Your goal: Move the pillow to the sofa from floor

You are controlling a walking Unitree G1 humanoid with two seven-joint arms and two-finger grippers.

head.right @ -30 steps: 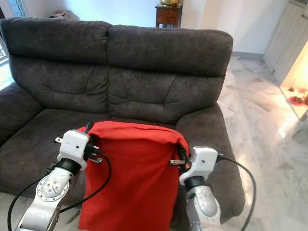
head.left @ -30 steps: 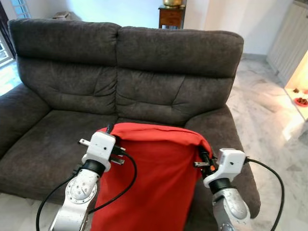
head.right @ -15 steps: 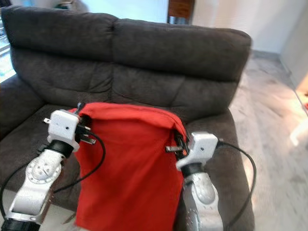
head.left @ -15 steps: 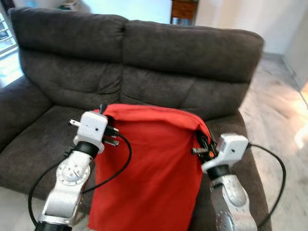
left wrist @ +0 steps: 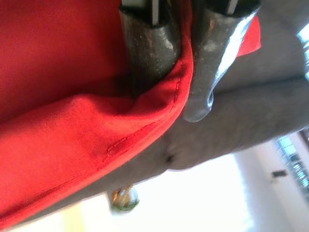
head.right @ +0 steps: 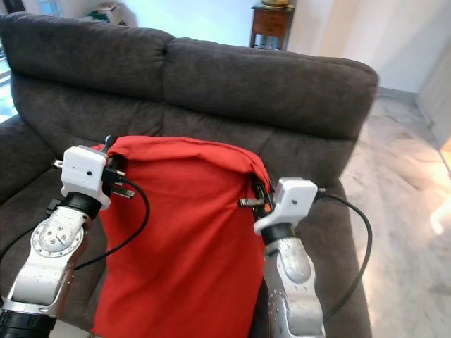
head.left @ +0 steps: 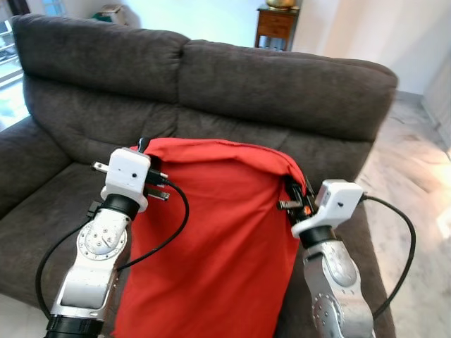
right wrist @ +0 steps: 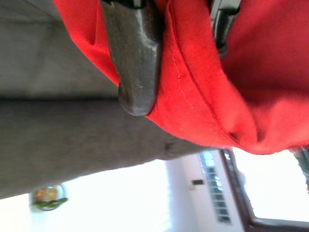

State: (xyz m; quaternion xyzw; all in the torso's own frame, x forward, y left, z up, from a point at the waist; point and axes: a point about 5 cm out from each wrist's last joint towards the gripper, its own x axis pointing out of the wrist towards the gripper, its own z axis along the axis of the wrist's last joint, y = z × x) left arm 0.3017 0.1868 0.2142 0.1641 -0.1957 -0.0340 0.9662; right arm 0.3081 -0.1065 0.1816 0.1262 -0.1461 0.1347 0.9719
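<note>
A red pillow (head.left: 218,232) hangs upright in front of me, held up by its two top corners over the seat of a dark grey sofa (head.left: 282,84). My left gripper (head.left: 144,151) is shut on the pillow's top left corner; in the left wrist view its fingers (left wrist: 149,43) pinch the red seam (left wrist: 164,104). My right gripper (head.left: 290,191) is shut on the top right corner, and in the right wrist view its fingers (right wrist: 133,53) clamp the red cloth (right wrist: 193,82). The pillow's lower edge runs out of view below.
The sofa has two back cushions, a left armrest (head.left: 17,162) and a right armrest (head.left: 359,232). A wooden side table (head.left: 276,24) stands behind it. Marble floor (head.left: 409,155) stretches to the right. Black cables (head.left: 394,246) loop from both wrists.
The camera has drawn closer to the sofa and tilted. Both grippers have lifted the pillow a little higher and further over the seat; their hold is unchanged.
</note>
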